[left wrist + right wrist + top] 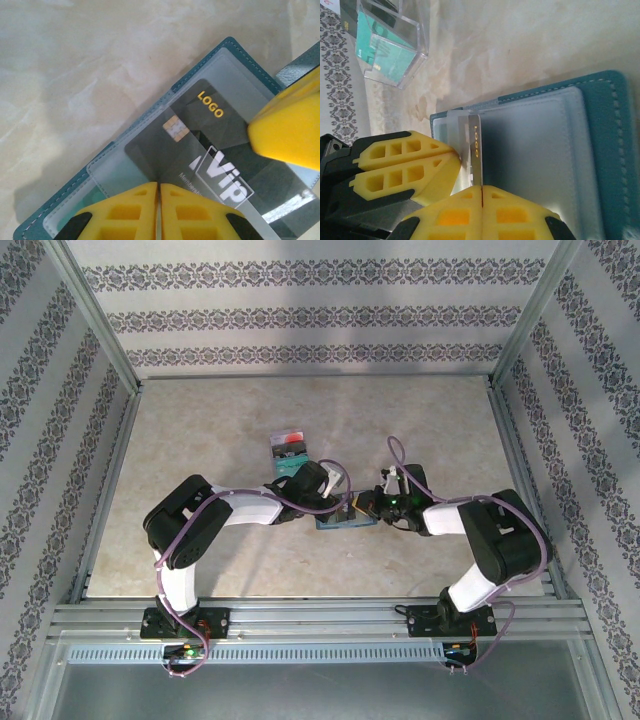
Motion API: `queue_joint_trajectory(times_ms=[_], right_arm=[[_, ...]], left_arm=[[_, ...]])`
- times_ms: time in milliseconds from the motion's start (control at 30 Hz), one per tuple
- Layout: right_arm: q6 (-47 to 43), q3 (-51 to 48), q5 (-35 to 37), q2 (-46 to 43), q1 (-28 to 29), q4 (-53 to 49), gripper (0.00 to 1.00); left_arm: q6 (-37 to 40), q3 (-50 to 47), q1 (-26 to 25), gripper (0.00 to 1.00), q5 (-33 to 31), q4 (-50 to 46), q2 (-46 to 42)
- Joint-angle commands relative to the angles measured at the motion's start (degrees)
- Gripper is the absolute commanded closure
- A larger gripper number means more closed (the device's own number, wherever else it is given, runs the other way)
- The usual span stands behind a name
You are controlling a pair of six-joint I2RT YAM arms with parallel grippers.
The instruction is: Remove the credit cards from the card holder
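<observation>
Two end effectors at open card holder (342, 524), mid-counter (200, 440): left end effector (159, 192) pressed together low over it, right end effector (482, 192) clamped on black card (474, 145) edge. Via left wrist, card face with VIP print; via right wrist, clear box (395, 55) holding teal card (382, 62).
</observation>
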Motion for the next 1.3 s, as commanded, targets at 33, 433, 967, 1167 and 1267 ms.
queue_joint_trajectory(times_ms=[33,433,967,1167,1267], right_arm=[[-2.5,-0.6,0.0,-2.3,-0.9,-1.9,1.00],[-2.6,1.1,-1.9,-2.1,2.0,-1.1,0.83],[-9.5,3.7,3.9,-6.1,2.2,-13.4,1.00],[-17.7,7.8,8.4,-12.1,2.2,-27.2,0.99],[-21.2,9.5,6.5,-14.8,2.3,-30.2,0.99]], left_arm=[[0.8,-1.8,0.6,0.90,-1.9,-6.4,0.7],[-0.7,-1.4,0.6,0.90,0.5,-5.0,1.7],[-1.8,-4.5,1.2,0.87,-2.6,-3.1,-4.6],[0.3,-5.1,2.9,0.81,-3.3,-4.8,-10.3],[1.9,-4.9,3.8,0.70,-2.5,-6.8,-13.5]])
